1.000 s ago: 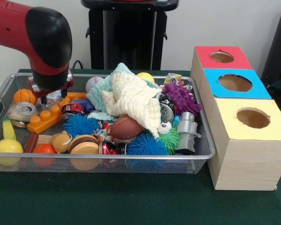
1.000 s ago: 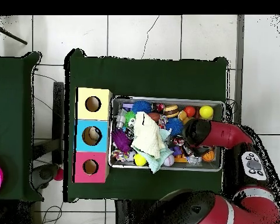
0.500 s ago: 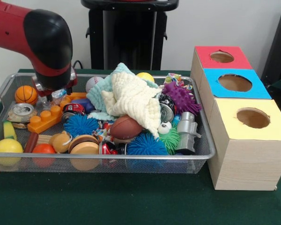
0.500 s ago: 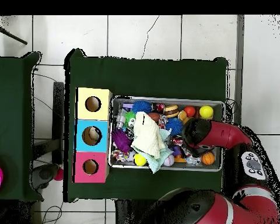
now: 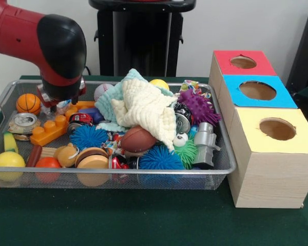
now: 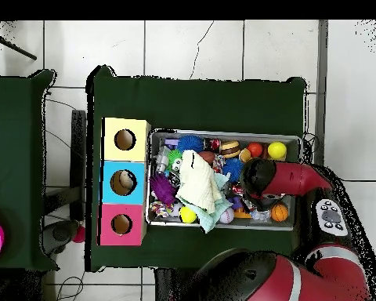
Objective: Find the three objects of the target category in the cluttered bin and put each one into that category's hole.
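The wire mesh bin (image 5: 118,171) is full of toys around a cream and mint cloth (image 5: 143,107). It also shows in the overhead view (image 6: 222,133). The hole in the blue panel (image 5: 257,90) lies in the middle of the wooden box, to the right of the bin, and shows in the overhead view (image 6: 123,182). My gripper (image 5: 61,102) hangs under the red and black wrist, low over the bin's far left part, just above the orange block (image 5: 51,128) and a red can (image 5: 80,119). The wrist hides most of it. In the overhead view the arm (image 6: 262,176) covers it.
Around the gripper lie a small basketball (image 5: 28,102), a crushed can (image 5: 24,122), a baseball (image 5: 101,91) and a blue spiky ball (image 5: 88,137). A toy football (image 5: 137,138), a purple spiky toy (image 5: 199,106) and a grey figure (image 5: 205,143) lie further right. Red (image 5: 243,62) and yellow (image 5: 277,129) holes flank the blue one.
The arm has shifted only slightly right in the front view, still over the bin's left end. The basketball and the crushed can stand uncovered now.
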